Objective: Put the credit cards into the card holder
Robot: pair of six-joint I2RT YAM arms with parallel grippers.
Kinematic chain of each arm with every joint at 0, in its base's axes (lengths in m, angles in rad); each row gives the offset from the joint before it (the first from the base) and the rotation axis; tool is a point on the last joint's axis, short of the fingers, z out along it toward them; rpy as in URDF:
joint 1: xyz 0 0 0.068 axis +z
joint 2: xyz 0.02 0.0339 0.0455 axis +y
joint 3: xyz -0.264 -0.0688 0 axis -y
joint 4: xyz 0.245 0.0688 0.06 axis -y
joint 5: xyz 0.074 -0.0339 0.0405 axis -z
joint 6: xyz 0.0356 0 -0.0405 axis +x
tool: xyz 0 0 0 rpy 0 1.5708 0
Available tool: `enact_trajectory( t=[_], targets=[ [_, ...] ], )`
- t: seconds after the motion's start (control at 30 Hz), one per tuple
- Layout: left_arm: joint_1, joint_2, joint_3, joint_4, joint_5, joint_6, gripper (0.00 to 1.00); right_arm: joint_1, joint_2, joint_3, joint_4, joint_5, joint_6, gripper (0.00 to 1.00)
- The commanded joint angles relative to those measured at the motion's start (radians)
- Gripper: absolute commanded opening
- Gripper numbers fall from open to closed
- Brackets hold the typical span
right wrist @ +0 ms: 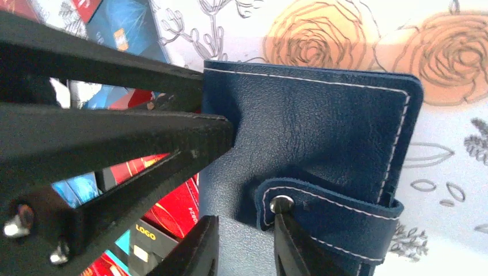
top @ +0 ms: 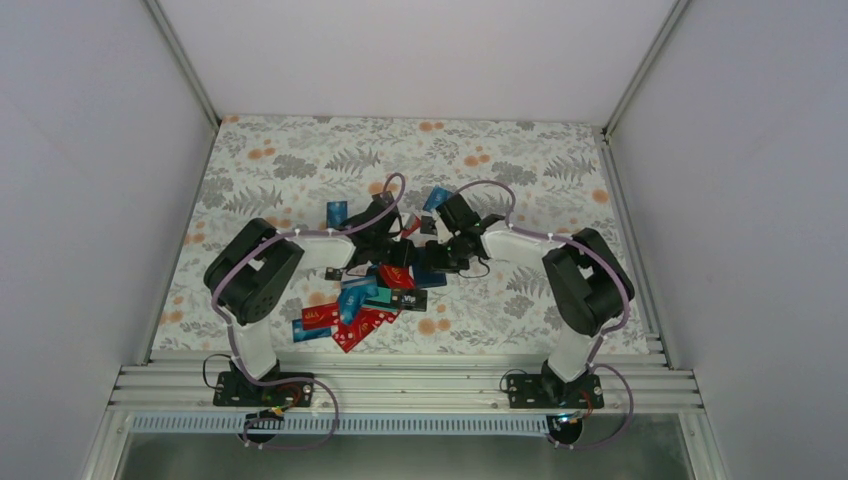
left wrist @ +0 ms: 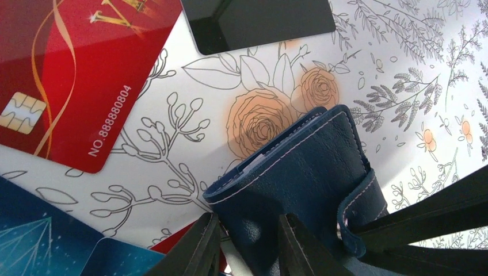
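The card holder (left wrist: 305,172) is a closed navy wallet with its snap strap (right wrist: 334,221) fastened. My left gripper (left wrist: 247,247) is closing on its near edge. It shows as black fingers (right wrist: 144,121) in the right wrist view. My right gripper (right wrist: 241,247) is open over the holder (right wrist: 311,126), one fingertip (right wrist: 285,230) at the snap, the strap's end between the jaws. Credit cards lie around: a red one (left wrist: 75,69), a black one (left wrist: 259,20), a blue one (left wrist: 40,241). In the top view both grippers (top: 405,235) (top: 445,250) meet and hide part of the holder.
A heap of red, blue and black cards (top: 365,300) lies in front of the left arm on the floral cloth (top: 300,160). Single blue cards lie behind the grippers (top: 337,211) (top: 435,197). White walls enclose the table on three sides.
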Motion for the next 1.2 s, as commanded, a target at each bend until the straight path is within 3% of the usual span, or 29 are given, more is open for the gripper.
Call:
enact_trajectory(
  t=[0.0,0.1,0.57,1.03,1.17],
  targets=[
    [-0.027,0.048,-0.005,-0.006,0.000,0.020,0.27,0.025,0.130,-0.050,-0.282,0.016,-0.023,0.36],
    [-0.029,0.049,-0.001,-0.011,-0.005,0.013,0.26,0.029,0.122,-0.035,-0.272,-0.020,-0.023,0.43],
    [-0.032,0.039,-0.006,-0.014,-0.007,0.013,0.23,0.023,0.023,0.041,-0.274,-0.069,0.011,0.47],
    [-0.031,0.026,0.005,-0.022,-0.012,0.005,0.23,-0.074,-0.183,0.030,-0.235,-0.112,0.017,0.41],
    [-0.031,0.016,0.014,-0.034,-0.016,0.005,0.23,-0.097,-0.219,-0.005,-0.193,-0.079,0.025,0.30]
  ],
)
